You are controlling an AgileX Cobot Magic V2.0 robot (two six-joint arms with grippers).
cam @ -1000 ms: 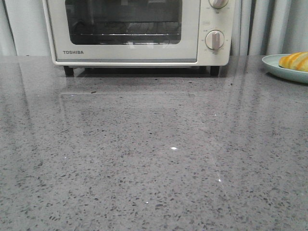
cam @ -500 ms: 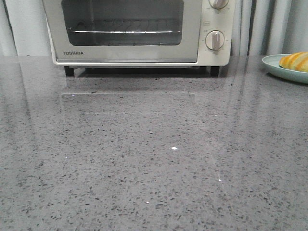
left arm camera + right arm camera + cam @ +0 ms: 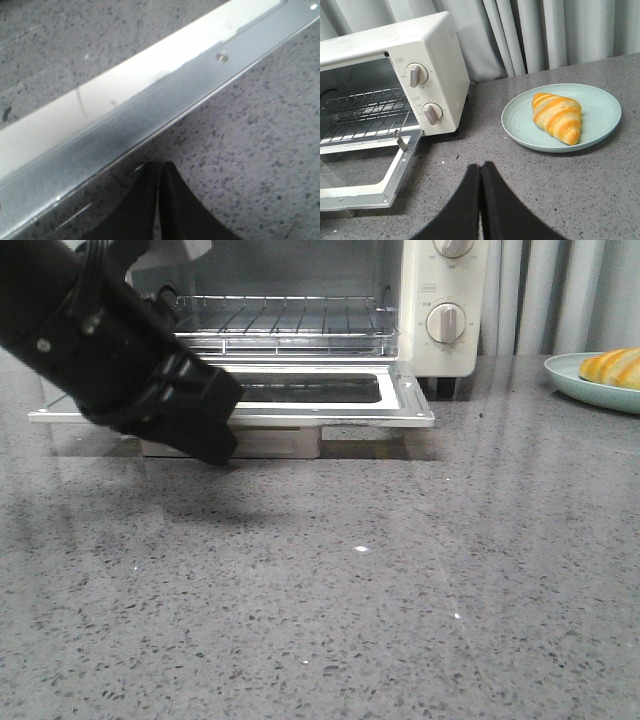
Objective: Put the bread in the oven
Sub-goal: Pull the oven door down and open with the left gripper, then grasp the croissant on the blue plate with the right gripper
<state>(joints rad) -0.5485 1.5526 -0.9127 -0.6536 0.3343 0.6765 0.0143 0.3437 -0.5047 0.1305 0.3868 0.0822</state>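
Observation:
The cream-white oven [image 3: 440, 300] stands at the back of the table, its glass door [image 3: 300, 400] dropped flat and the wire rack [image 3: 280, 318] bare. It also shows in the right wrist view [image 3: 435, 65]. My left gripper [image 3: 159, 167] is shut and empty, just in front of the door's metal front edge [image 3: 150, 100]; the black left arm [image 3: 110, 350] covers the door's left part. The bread [image 3: 557, 116] lies on a pale green plate [image 3: 600, 100] at the far right, also in the front view [image 3: 612, 367]. My right gripper [image 3: 480, 167] is shut and empty, short of the plate.
Grey speckled stone tabletop [image 3: 350, 590]. Pale curtains [image 3: 545, 30] hang behind the oven and plate. The oven's two knobs [image 3: 446, 322] face front on its right side. The open door juts out over the table.
The oven door was closed and is now fully down. My left arm has come into the front view at the door's left front edge.

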